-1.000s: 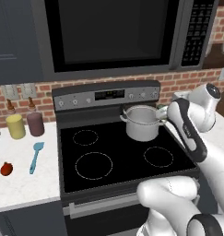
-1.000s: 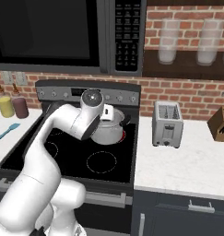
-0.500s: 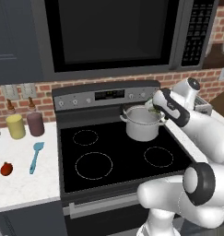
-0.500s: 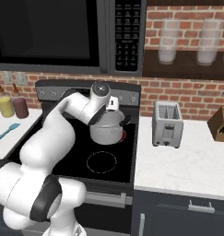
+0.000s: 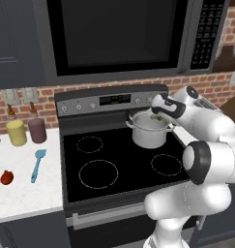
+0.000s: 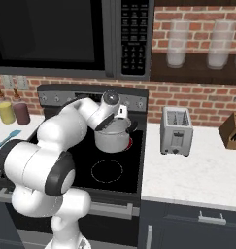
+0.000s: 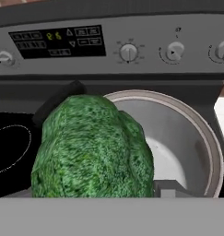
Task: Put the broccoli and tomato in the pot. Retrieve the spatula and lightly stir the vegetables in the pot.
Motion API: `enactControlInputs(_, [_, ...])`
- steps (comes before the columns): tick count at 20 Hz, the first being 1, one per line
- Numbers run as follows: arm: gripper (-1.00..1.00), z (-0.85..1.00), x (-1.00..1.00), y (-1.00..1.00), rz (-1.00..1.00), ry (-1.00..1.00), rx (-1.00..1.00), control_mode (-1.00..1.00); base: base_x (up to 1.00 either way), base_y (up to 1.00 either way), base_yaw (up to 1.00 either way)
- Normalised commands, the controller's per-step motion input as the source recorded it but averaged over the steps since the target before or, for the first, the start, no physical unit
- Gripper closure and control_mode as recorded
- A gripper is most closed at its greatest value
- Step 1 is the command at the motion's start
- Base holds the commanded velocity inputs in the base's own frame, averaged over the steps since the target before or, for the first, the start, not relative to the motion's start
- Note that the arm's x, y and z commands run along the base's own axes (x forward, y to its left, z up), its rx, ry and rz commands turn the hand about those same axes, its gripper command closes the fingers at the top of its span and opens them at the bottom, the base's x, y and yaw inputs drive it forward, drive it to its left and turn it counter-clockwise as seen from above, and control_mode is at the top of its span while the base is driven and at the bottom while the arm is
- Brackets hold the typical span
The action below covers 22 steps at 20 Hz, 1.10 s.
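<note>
The pincer [image 5: 156, 114] pinches the bumpy dark-green broccoli floret [image 7: 92, 147] above the rim of the shiny steel cylindrical pot [image 5: 149, 133]. The small round red tomato [image 5: 7, 177] and slim light-blue spatula [image 5: 36, 163] lie on the white tabletop [image 5: 22, 193].

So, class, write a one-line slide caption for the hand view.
Broccoli held in the gripper above the open steel pot, with the stove's control panel behind.

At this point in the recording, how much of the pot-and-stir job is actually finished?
Nothing is finished yet. In hand: the gripper holds the broccoli over the open pot on the stove's back right burner, and the hand view shows the pot's inside bare. Left: release the broccoli, fetch the tomato from the left counter, then take the spatula lying beside it and stir.
</note>
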Motion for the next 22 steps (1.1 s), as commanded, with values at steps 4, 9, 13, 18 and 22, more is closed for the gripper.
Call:
enactControlInputs(4, [1.00, -0.24, 0.18, -0.01, 0.00, 0.00, 0.00, -1.00, 0.00, 0.00, 0.00])
enactControlInputs(9, [1.00, -0.23, 0.07, 0.00, 0.01, 0.00, 0.00, -1.00, 0.00, 0.00, 0.00])
enactControlInputs(13, [1.00, -0.19, 0.16, 0.00, 0.01, 0.00, 0.00, -1.00, 0.00, 0.00, 0.00])
enactControlInputs(18, [1.00, -0.08, 0.34, 0.00, 0.00, 0.03, 0.00, -1.00, 0.00, 0.00, 0.00])
enactControlInputs(22, [-1.00, -0.11, 0.27, 0.00, 0.00, 0.06, 0.00, -1.00, 0.00, 0.00, 0.00])
